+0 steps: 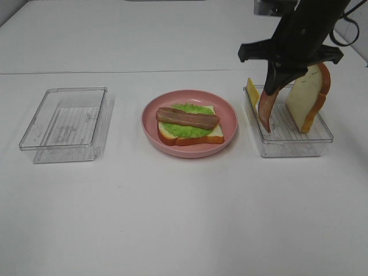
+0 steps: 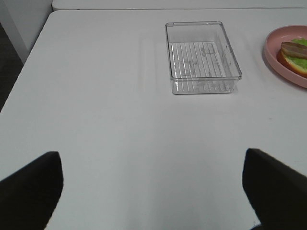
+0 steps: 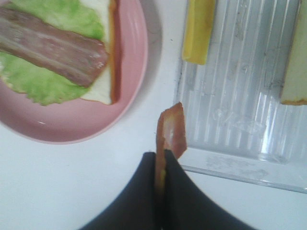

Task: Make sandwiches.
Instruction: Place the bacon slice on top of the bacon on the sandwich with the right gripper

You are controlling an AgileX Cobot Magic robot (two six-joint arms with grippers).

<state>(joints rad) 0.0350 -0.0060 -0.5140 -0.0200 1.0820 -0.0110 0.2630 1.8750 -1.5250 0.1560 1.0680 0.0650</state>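
Observation:
On the pink plate (image 1: 150, 118) lies a half-built sandwich: a white bread slice (image 1: 215, 135), green lettuce (image 1: 190, 129) and one bacon strip (image 1: 187, 118) on top. My right gripper (image 1: 276, 80) is shut on a second bacon strip (image 1: 266, 109), which hangs down over the near-left corner of the right tray (image 1: 287, 144). The right wrist view shows that strip (image 3: 171, 129) pinched between the closed fingers (image 3: 148, 182). In that tray a yellow cheese square (image 1: 252, 92) and another bread slice (image 1: 307, 95) lean upright. My left gripper (image 2: 153, 191) is open and empty over bare table.
An empty clear tray (image 1: 66, 123) stands left of the plate, seen also in the left wrist view as a clear tray (image 2: 201, 57). The white table's left edge (image 2: 29, 62) runs close to the left arm.

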